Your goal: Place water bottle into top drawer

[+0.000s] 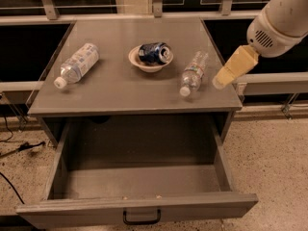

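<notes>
The water bottle point(193, 73), clear and ribbed with a white cap and a narrow red and green label, lies on its side on the cabinet top point(120, 95), right of centre, cap toward the front. My gripper point(226, 76), with tan fingers, hangs from the white arm at the cabinet's right edge, just right of the bottle and apart from it. The top drawer point(139, 213) is pulled wide open below, with a small black handle on its front panel. Nothing sizeable lies inside it.
A bottle with a large white-and-blue label point(77, 64) lies at the left of the cabinet top. A small white bowl point(147, 61) holding a blue can point(154, 53) sits at the middle back. A railing runs behind. Cables lie on the speckled floor at left.
</notes>
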Available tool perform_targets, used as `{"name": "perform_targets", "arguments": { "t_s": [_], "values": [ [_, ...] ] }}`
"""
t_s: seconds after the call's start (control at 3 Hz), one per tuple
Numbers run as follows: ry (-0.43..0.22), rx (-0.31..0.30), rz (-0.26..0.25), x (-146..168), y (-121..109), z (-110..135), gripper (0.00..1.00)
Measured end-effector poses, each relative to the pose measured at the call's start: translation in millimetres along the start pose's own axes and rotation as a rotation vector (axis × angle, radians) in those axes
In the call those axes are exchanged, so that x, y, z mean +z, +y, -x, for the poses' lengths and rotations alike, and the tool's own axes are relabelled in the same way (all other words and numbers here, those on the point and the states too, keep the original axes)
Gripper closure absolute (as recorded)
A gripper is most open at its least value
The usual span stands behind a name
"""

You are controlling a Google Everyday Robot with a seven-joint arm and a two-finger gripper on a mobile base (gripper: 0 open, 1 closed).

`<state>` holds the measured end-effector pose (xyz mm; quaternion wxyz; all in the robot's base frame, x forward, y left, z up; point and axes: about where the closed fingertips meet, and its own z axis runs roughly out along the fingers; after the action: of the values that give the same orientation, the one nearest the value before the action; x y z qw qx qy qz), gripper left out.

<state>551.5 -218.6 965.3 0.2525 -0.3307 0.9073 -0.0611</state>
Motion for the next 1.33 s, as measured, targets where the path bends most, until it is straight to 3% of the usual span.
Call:
{"name": "perform_targets", "arguments": {
  "t_s": [0.33,0.67,1.0,1.33],
  "values": [
    [0.003,0.072,-0.045,-0.6,-4.6,-4.1,0.00],
    [-0.004,0.245,-0.169,3.9,-16.1,-18.9,0.00],
    [-0.074,0.449,-0.154,5.2,-18.8,-15.0,0.00],
    [-0.231,0.671,-0.022,-7.3,-13.4,10.0,0.00]
  ]
}}
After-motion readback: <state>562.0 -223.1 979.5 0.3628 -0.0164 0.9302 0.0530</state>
